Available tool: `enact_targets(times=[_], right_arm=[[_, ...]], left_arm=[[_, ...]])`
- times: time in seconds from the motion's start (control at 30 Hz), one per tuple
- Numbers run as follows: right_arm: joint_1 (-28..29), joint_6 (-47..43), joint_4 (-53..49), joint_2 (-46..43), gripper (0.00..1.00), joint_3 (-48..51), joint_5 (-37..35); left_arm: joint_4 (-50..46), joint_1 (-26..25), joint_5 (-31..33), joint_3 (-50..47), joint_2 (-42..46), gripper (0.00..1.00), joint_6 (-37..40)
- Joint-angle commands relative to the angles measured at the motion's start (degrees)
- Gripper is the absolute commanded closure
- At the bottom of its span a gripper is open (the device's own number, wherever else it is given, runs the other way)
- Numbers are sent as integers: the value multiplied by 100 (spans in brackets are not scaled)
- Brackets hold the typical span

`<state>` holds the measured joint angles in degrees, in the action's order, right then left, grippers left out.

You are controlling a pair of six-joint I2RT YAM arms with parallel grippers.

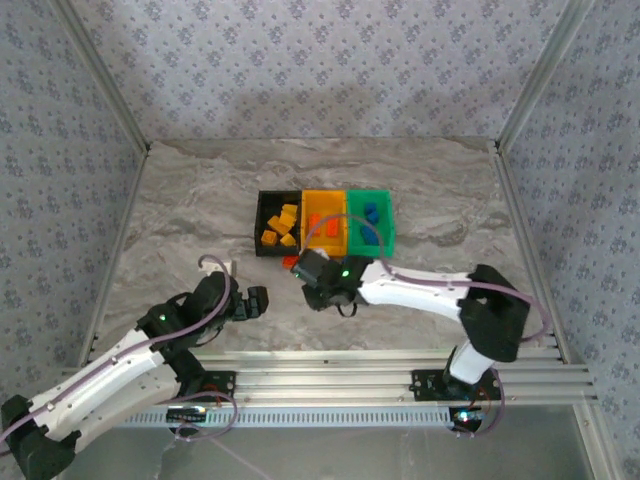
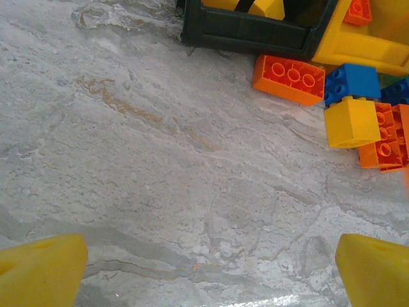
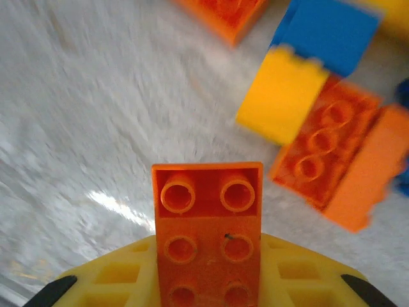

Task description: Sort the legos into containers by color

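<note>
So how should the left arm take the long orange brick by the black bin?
Probably from above, fingers on its two long sides: the long orange brick lies flat, hollow underside up, a blue brick blocking one end. The black bin leaves little room beyond.

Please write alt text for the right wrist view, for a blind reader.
An orange brick is held in the right gripper over a marble table. Beyond it lie a yellow brick, a blue brick and orange bricks, blurred.

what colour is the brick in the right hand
The brick is orange; the right wrist view shows it best.
</note>
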<state>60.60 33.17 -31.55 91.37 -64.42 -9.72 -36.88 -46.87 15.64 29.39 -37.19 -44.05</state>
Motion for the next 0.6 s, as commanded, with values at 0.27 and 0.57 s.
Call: enact_targets(times=[0.27,0.57], right_arm=[[-1727,-56,-81,955,71,-1864,40],[-2278,-155,-537,2429,49,-3455,528]], left_arm=[[367,41,-166,3,-318,0,101],[684,52,-418,115,-839,0,268]])
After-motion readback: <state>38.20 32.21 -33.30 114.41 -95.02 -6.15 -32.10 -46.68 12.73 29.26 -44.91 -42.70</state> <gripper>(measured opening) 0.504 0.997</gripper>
